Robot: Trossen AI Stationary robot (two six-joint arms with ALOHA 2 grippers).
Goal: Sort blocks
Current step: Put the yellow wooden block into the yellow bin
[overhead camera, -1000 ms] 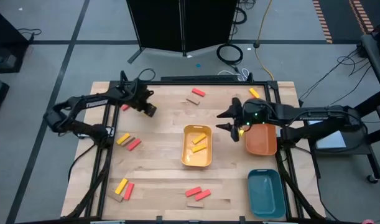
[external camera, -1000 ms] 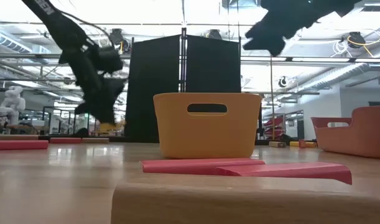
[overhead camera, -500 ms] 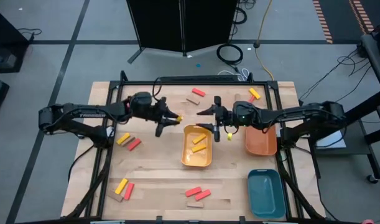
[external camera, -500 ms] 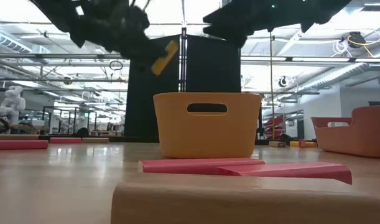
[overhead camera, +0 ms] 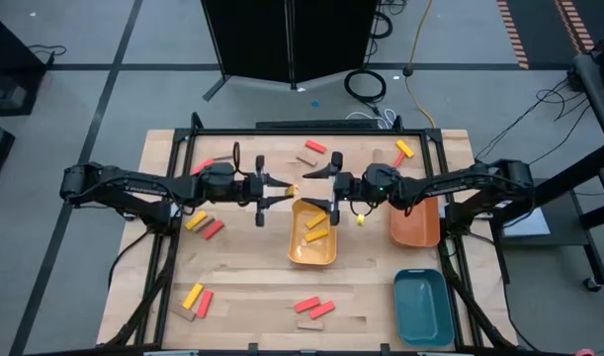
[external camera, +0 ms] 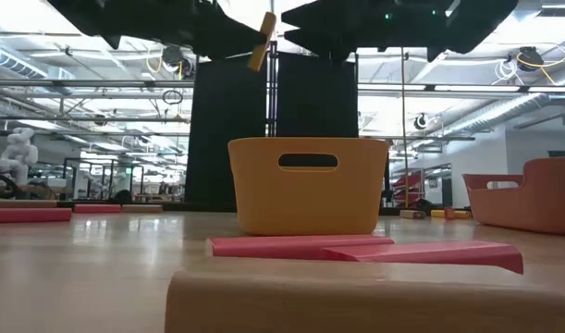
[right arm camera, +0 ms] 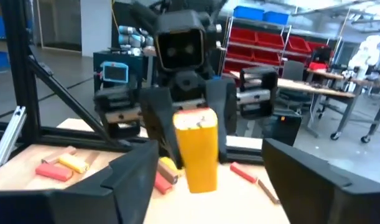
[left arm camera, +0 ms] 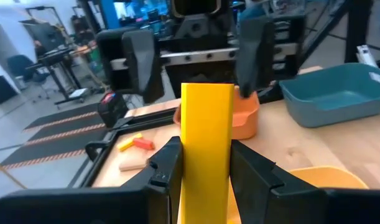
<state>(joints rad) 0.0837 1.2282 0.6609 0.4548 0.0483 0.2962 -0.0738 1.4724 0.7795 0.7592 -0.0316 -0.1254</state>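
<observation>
My left gripper [overhead camera: 282, 189] is shut on one yellow block [overhead camera: 291, 189], high over the far left corner of the yellow tray [overhead camera: 300, 255]. In the low view the block [external camera: 262, 42] stands between the two grippers, above the tray [external camera: 305, 190]. My right gripper [overhead camera: 324, 190] faces it from the right, open wide, a short way off and touching nothing. The right wrist view shows the block [right arm camera: 199, 149] ahead of its spread fingers. Yellow blocks [overhead camera: 316, 225] lie in the yellow tray. My left gripper pinches the yellow block by its two long narrow edges [left arm camera: 185, 163] between its two fingers [left arm camera: 166, 169]. The fingers reach in level from the table's left and lie across the block. The block stands nearly upright, a little tilted, lifted clear above the tray.
An orange tray [overhead camera: 416, 229] and a teal tray [overhead camera: 423, 307] stand at the right. Loose red, yellow and tan blocks lie at the far edge [overhead camera: 311, 151], far right [overhead camera: 405, 148], left [overhead camera: 203, 225], near left [overhead camera: 195, 300] and near middle [overhead camera: 314, 310].
My left gripper has swung from the table's far left toward the middle, risen and turned level, carrying the yellow block over the yellow tray's far end. My right gripper has gone left from the orange tray, tipped level toward the block, and spread its fingers wider.
</observation>
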